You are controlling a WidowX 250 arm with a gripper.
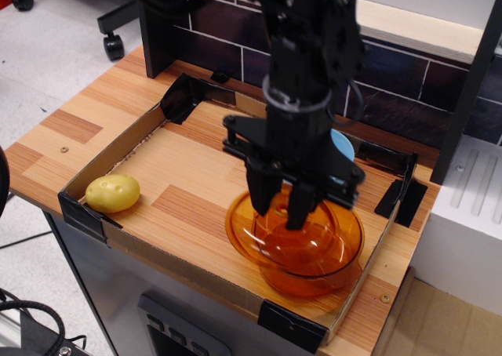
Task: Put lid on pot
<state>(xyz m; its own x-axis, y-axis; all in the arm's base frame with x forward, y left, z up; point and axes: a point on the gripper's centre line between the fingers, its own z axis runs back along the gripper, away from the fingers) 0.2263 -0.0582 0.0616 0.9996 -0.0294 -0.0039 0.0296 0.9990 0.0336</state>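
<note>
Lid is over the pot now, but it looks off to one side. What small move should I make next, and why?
Probably nudge a little toward the pot's right rim, then lower. The gripper holds the lid by its centre, and the lid's left edge overhangs the pot's left rim, so it isn't centred yet. Whether it already touches the rim, I cannot tell.

A wooden table [70, 128] of light and darker planks carries a shallow cardboard tray [110, 156] with black taped corners. Inside the tray, a yellow potato [113, 192] lies near the front left corner, the amber pot [329, 270] stands at the front right, and a light-blue bowl [342, 146] sits just behind the pot, mostly hidden.
</note>
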